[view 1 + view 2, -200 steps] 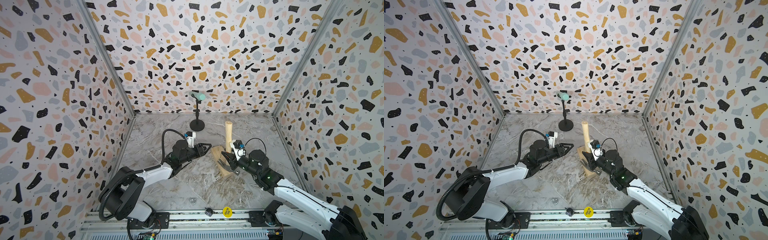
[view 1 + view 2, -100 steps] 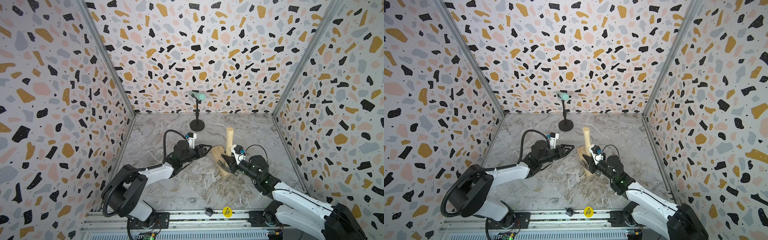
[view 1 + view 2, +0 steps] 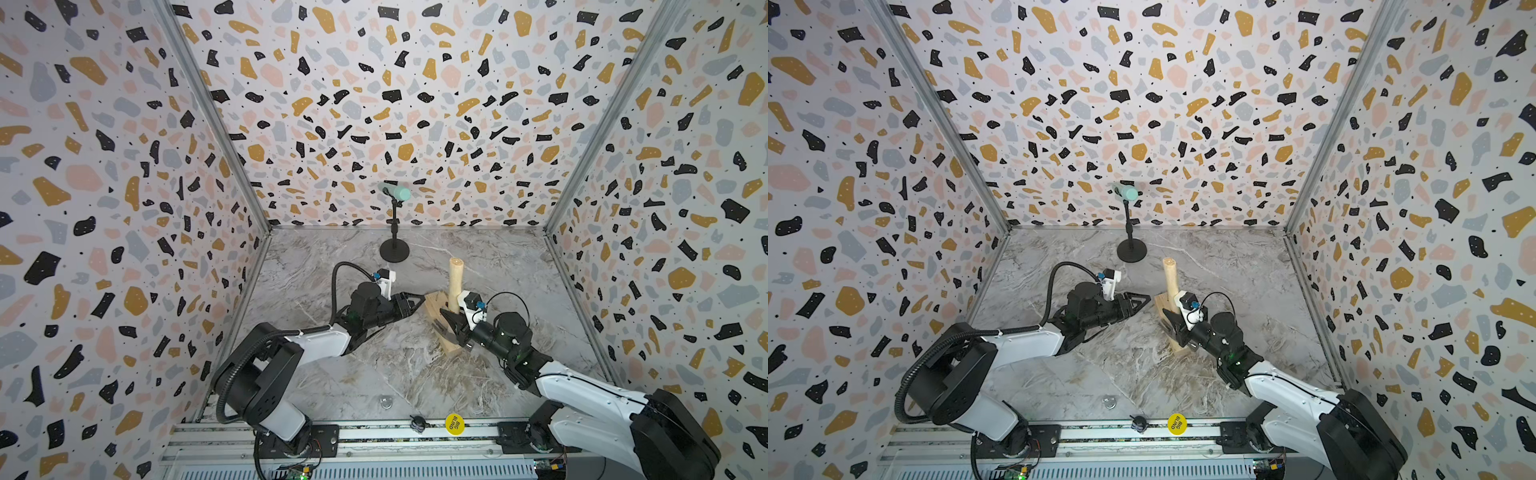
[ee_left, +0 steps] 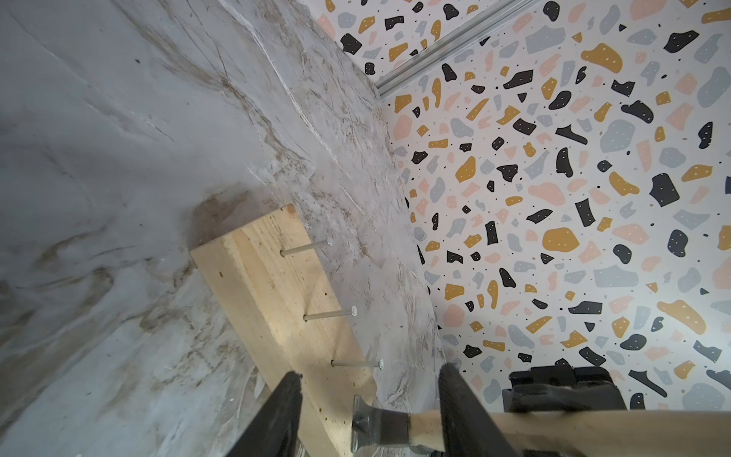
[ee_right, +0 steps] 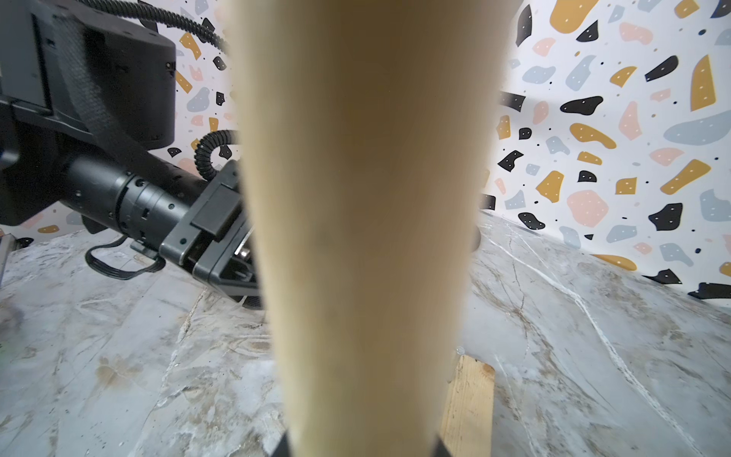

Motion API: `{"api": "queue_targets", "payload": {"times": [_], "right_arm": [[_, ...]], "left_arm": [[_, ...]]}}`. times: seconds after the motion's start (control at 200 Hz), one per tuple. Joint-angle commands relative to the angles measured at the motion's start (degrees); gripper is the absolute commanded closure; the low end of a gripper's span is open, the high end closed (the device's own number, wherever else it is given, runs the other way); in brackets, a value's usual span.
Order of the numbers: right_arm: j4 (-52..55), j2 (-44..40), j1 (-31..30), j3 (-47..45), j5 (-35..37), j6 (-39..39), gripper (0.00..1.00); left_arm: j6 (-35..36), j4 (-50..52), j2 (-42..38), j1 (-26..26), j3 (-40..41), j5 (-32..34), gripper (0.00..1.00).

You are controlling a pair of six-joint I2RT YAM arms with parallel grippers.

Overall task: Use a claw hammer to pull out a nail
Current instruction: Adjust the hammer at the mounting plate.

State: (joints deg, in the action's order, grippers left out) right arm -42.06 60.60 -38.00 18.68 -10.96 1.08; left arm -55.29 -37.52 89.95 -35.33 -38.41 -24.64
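Right end effector point(image 3: 452, 322) is clamped on the claw hammer point(image 3: 455, 276), but prying might just lift the loose-looking wood block point(image 4: 269, 285).

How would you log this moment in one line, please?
right fingers: shut on hammer handle | hammer head: above wood block | left fingers: open beside block | nails: three standing in block

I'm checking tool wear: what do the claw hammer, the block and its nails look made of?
Claw hammer: pale matte wooden handle, faint grain; shiny grey head, likely steel. Block: raw light wood, probably pine, grain lines showing. Nails: thin dull-grey shanks with flat heads, apparently steel.
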Motion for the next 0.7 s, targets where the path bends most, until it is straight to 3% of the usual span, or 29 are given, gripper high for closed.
{"api": "queue_targets", "payload": {"times": [0.0,0.696], "right_arm": [[-10.2,-0.88,-0.31,0.95,-0.75,-0.61,1.0],[-14.14,2.61,-0.23,-0.73,-0.58,-0.64,1.0]], "left_arm": [[0.09,-1.92,0.73,-0.7,0.01,-1.02,0.48],[0.24,-1.66,3.49,-3.49,0.0,-0.58,0.5]]}}
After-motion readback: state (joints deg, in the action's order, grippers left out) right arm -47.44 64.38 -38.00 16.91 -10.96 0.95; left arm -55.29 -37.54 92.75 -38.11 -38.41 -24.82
